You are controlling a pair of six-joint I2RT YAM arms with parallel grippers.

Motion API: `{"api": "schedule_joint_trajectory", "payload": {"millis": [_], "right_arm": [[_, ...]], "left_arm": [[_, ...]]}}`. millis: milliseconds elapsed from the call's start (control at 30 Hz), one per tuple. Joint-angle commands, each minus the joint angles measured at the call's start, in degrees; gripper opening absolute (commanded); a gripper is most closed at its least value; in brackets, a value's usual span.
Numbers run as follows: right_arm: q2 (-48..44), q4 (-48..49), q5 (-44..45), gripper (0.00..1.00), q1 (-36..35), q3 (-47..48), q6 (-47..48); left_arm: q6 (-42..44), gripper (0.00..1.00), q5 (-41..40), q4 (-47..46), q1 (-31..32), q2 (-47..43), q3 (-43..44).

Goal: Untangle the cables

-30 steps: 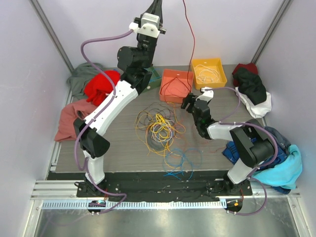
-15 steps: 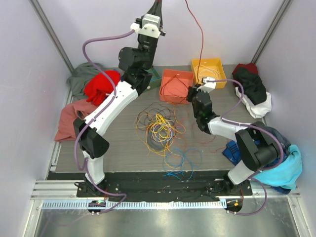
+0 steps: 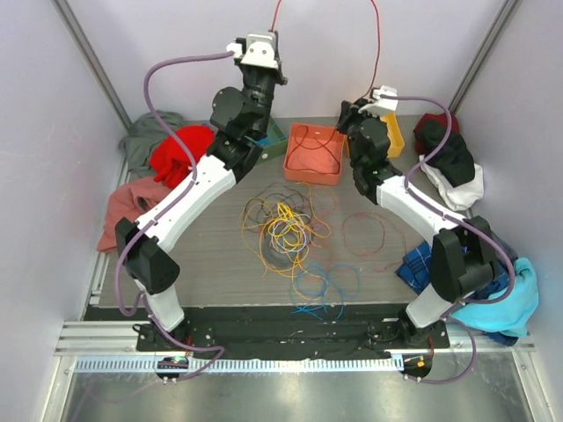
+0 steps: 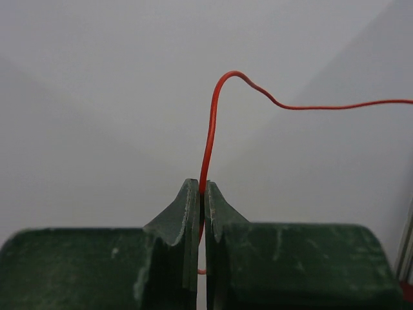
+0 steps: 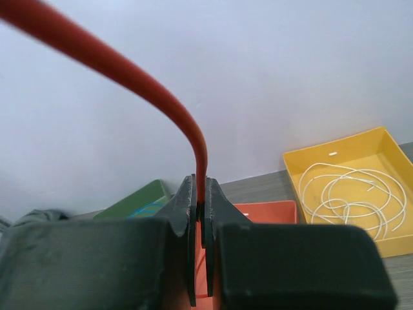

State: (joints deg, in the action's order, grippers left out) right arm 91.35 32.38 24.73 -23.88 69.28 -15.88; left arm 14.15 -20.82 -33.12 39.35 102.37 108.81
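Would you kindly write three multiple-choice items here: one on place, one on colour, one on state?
1. The white cables lie in: A the orange tray; B the yellow tray; C the green tray.
2. The cable held by the left gripper and right gripper is: A blue; B yellow; C red.
3. The left gripper is: A shut on the cable; B wide open; C holding cloth.
Key: B, white loops lie within its walls; C, red in both wrist views; A, it pinches the cable.
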Motion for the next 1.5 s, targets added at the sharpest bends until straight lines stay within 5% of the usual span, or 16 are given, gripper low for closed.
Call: {"api": "schedule_joint_trajectory", "payload": {"millis": [0,400,700,1067,1133,1267,1467], "right_arm": [[4.0,-1.09,-1.44,0.01,1.02,3.76,2.43],[14.9,1.28,-5.13,0.01,1.12,6.14,0.59],[18.95,4.44,-4.25,0.01,1.29,3.24,0.41],[23.96,-3.99,-1.35,0.01,1.29,3.85,3.31],[23.87,-6.01,-1.44,0.04,1.29,4.02,2.78],[22.56,-7.68,-2.23,0.35,1.2,3.41,1.64],[19.57,-10.93,-3.11,0.51,1.03,3.15,-0.47]], "left_arm": [[-6.84,0.0,-3.18,4.56,-0.07,-4.01,-6.58],[-13.45,0.0,-4.23,1.05,0.02,-9.46,-24.25],[-16.7,0.0,-2.65,-2.38,0.55,-9.2,-29.62],[-18.19,0.0,-1.77,-1.68,1.34,-8.24,-30.86],[-18.72,0.0,-1.42,-0.63,1.34,-7.8,-30.42],[-19.69,0.0,-1.94,-0.19,1.34,-5.78,-29.8],[-19.34,0.0,-5.1,1.39,1.34,-2.27,-27.08]]}}
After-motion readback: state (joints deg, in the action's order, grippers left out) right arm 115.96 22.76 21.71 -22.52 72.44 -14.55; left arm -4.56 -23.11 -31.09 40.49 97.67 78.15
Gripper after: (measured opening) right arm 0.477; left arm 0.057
